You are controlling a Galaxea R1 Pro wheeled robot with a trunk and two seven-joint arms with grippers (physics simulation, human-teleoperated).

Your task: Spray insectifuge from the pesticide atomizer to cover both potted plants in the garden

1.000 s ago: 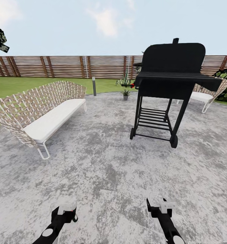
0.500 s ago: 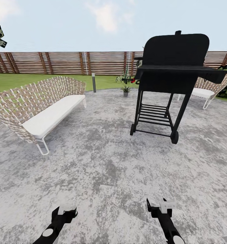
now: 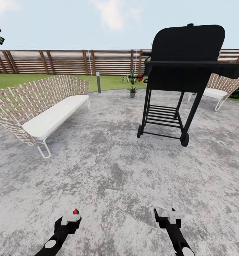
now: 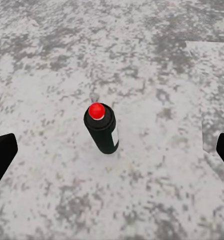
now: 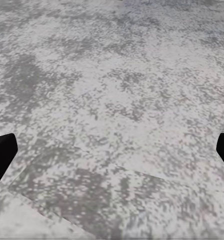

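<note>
The pesticide atomizer (image 4: 103,131), a dark bottle with a red cap and a white label, stands upright on the stone patio. It sits below my left gripper (image 4: 112,155), whose fingers are spread wide on either side and apart from it. In the head view its red cap (image 3: 75,211) peeks out just above the left gripper (image 3: 70,221). My right gripper (image 3: 170,215) hangs open over bare stone. One potted plant (image 3: 132,91), small and in a grey pot, stands far off at the patio's back edge.
A black grill (image 3: 183,71) on wheels stands ahead to the right. A wicker bench (image 3: 44,110) with a white cushion is at the left, and a wicker chair (image 3: 219,90) behind the grill. A grey lamp post (image 3: 98,82) and a brown fence (image 3: 62,62) border the lawn.
The whole view has shifted: the grill and bench look nearer and higher. The atomizer's red cap has come into sight by the left gripper. Both arms hold their pose.
</note>
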